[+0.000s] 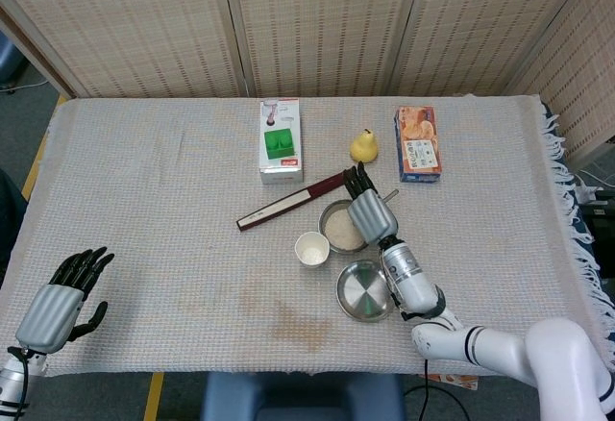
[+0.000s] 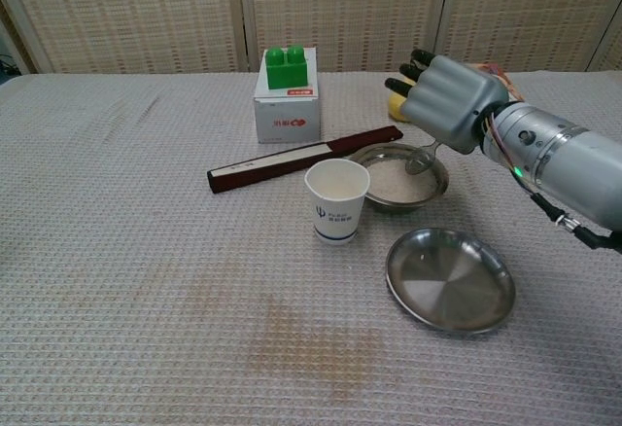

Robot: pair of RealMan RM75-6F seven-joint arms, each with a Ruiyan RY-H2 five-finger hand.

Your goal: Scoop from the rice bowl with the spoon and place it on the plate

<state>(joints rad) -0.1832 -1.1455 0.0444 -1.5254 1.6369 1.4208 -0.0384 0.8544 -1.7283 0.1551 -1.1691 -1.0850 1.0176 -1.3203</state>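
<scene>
My right hand hovers over the far right rim of the rice bowl, holding a metal spoon. The spoon's tip hangs above the rice at the bowl's right side. An empty steel plate lies just in front of the bowl, toward me. My left hand is held above the near left table edge, fingers apart, holding nothing. The chest view does not show it.
A paper cup stands left of the bowl. A dark flat stick lies behind it. A white box with a green block, a pear and an orange snack box stand at the back.
</scene>
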